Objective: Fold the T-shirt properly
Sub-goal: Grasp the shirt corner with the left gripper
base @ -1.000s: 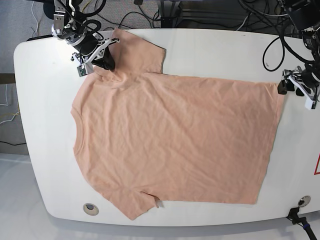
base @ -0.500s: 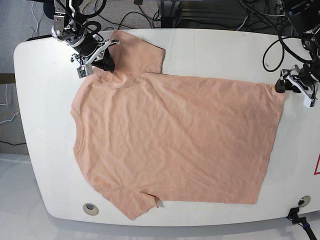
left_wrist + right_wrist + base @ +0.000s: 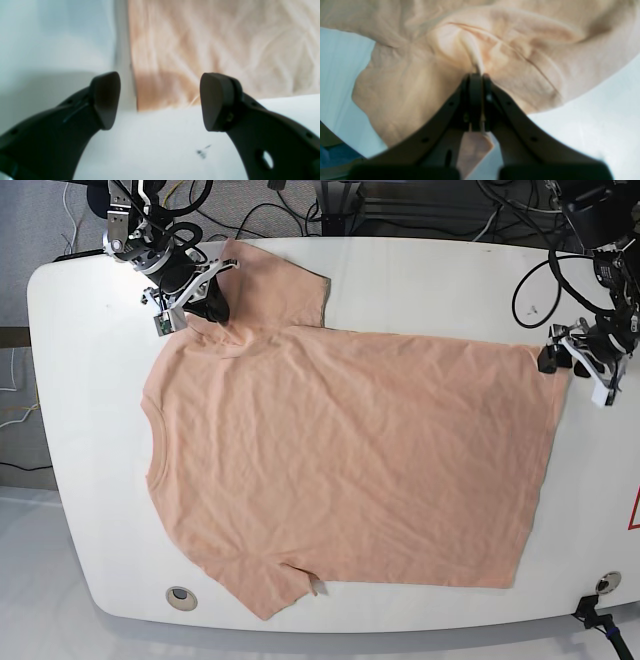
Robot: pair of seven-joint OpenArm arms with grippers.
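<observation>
The peach T-shirt point(image 3: 340, 450) lies spread flat on the white table point(image 3: 90, 380), collar to the left and hem to the right. My right gripper point(image 3: 210, 300) is at the far left shoulder by the upper sleeve. In the right wrist view it point(image 3: 476, 75) is shut on a pinched ridge of the T-shirt point(image 3: 425, 75). My left gripper point(image 3: 558, 358) is at the hem's far right corner and stands open. The left wrist view shows its fingers point(image 3: 106, 100) wide apart, with the T-shirt's corner point(image 3: 175, 62) just beyond the gap and nothing held.
Black cables point(image 3: 260, 215) lie behind the table's far edge. Two round holes point(image 3: 181, 597) point(image 3: 606, 582) sit near the front edge. A red marking point(image 3: 634, 510) shows at the right border.
My left gripper has shifted a little left, closer to the hem corner. The right gripper and the shirt have hardly moved.
</observation>
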